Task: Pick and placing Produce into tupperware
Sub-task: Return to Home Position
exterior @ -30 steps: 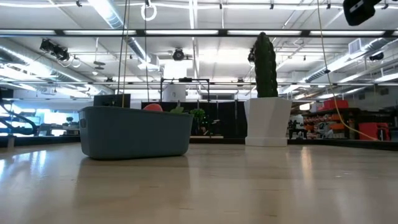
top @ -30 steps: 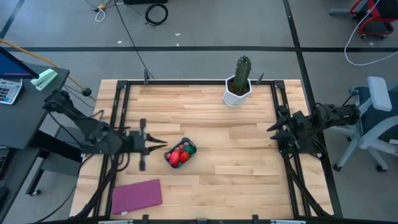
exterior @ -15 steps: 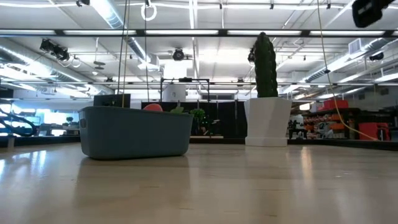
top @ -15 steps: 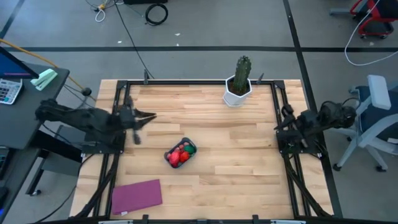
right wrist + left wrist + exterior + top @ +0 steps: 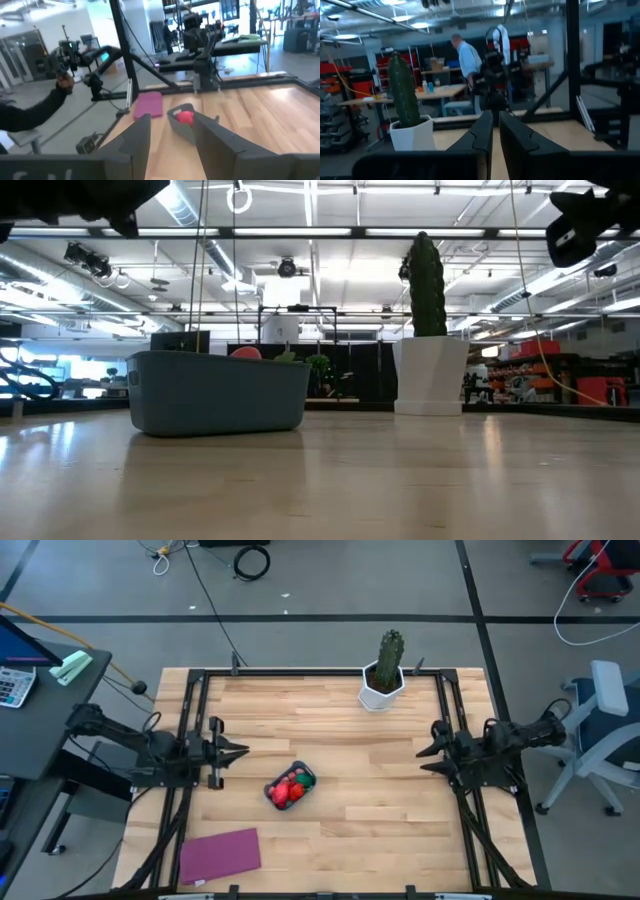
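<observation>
Found the toy fruit [image 5: 290, 788] inside the blue box [image 5: 216, 392], mid-desk [image 5: 380, 800]. Saw left gripper [image 5: 238, 750] at left edge, almost closed, empty; right gripper [image 5: 424, 752] at right edge, partly open, empty. Needed only slow, high withdrawal, away from box and cactus [image 5: 388, 658].

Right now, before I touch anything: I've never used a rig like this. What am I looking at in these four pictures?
Two dark robot arms stand at opposite sides of a wooden table. The high view looks straight down, the low view looks level across the tabletop, and the other two come from a camera on each wrist. The left pincer is shut and the right pincer is open. Both are empty, near the table's side edges. In the middle stands a teal tupperware with red and green produce inside. A potted cactus and a purple mat also sit on the table.
</observation>
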